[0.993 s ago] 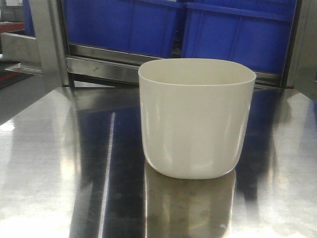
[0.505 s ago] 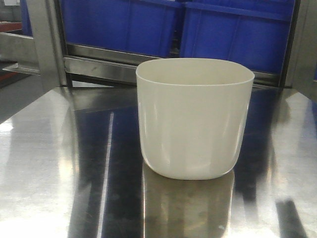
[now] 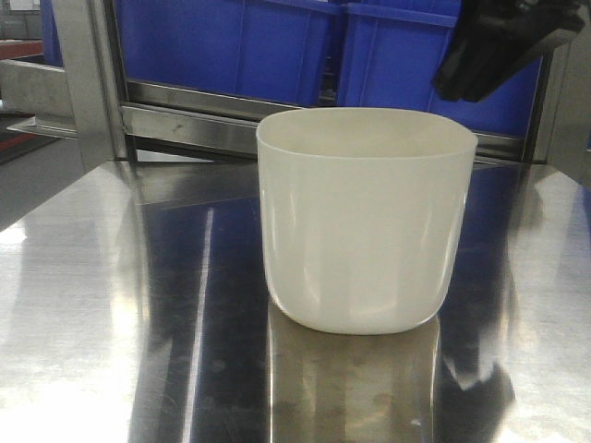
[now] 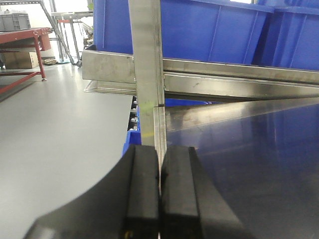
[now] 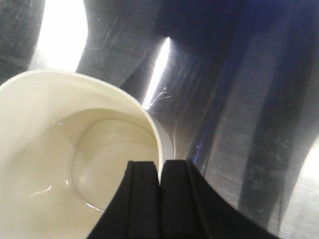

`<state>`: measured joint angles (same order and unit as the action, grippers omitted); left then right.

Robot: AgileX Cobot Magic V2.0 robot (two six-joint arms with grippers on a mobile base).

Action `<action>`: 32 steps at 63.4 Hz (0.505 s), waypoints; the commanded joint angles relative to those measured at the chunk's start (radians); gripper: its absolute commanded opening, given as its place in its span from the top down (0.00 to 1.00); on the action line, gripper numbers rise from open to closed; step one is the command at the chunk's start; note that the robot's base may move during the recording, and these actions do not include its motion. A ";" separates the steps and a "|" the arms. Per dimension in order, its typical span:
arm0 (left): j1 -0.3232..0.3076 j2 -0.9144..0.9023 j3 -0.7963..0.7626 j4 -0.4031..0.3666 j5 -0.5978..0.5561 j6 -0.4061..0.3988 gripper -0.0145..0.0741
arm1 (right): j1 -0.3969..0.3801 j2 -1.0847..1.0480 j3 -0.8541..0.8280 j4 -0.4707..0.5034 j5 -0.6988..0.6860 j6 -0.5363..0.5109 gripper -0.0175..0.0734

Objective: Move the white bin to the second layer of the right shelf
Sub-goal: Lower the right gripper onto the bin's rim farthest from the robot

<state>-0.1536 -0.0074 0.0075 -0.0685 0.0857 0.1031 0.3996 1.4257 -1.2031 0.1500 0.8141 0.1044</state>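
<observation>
1. Reading the views, I judged the reach-in step was in hand. The white bin (image 3: pixel 365 221) stood upright on the steel tabletop (image 3: pixel 92 323), in front of the blue crates (image 3: pixel 231 46), and nothing had gripped it yet.
2. The right gripper (image 5: pixel 159 167) hung just above the bin's rim, fingers pressed together and holding nothing.
3. The left gripper (image 4: pixel 159 149) sat by the table's edge, fingers likewise closed and empty.
4. Next, I reckoned, the right fingers needed to part and straddle the bin's wall before any lift toward the shelf. I could pick out the shelf's roller level here.
</observation>
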 commanded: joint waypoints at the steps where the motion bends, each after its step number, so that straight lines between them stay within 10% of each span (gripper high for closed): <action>1: -0.006 -0.014 0.037 -0.005 -0.086 -0.004 0.74 | 0.008 -0.026 -0.039 -0.002 -0.064 -0.014 0.57; 12: -0.006 -0.014 0.037 -0.005 -0.086 -0.004 0.74 | 0.008 -0.026 -0.039 0.007 -0.060 -0.014 0.13; 32: -0.006 -0.014 0.037 -0.005 -0.086 -0.004 0.74 | 0.008 0.013 -0.039 0.007 -0.018 -0.014 0.21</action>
<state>-0.1536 -0.0074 0.0075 -0.0685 0.0857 0.1031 0.4065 1.4463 -1.2070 0.1500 0.8301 0.1026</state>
